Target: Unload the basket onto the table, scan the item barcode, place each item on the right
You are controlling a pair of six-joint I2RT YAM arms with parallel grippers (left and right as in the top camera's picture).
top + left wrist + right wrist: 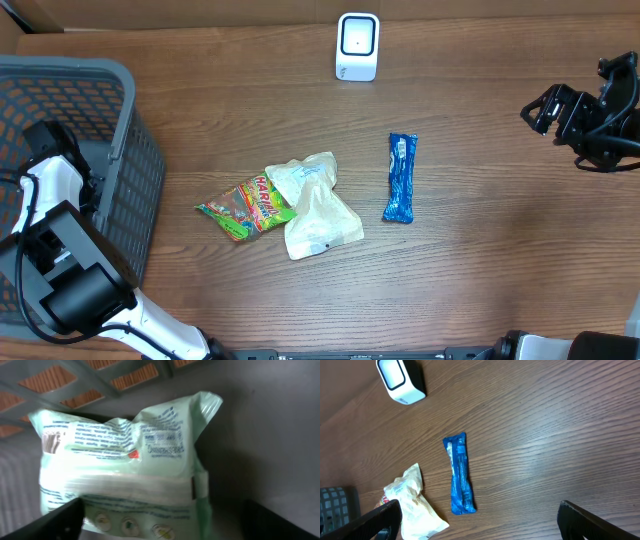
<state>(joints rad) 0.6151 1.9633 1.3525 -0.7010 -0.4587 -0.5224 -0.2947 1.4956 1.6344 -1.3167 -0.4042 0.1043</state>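
- Green pack (125,460) lies in the basket (130,100); left tool (162,510), jaws apart, could pinch only loose film and drop it.
- Right tool (479,510) gapes wide, empty.

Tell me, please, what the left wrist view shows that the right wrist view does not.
Only the left wrist view shows a pale green wipes pack, lying close in front of the left gripper, whose jaws stand wide apart. Only the right wrist view shows the white scanner, the blue packet and a crumpled white bag out on the wooden table. Both catch the grey basket, though the right wrist view shows just a corner of it, and the left wrist view glimpses the table only through the basket's lattice.
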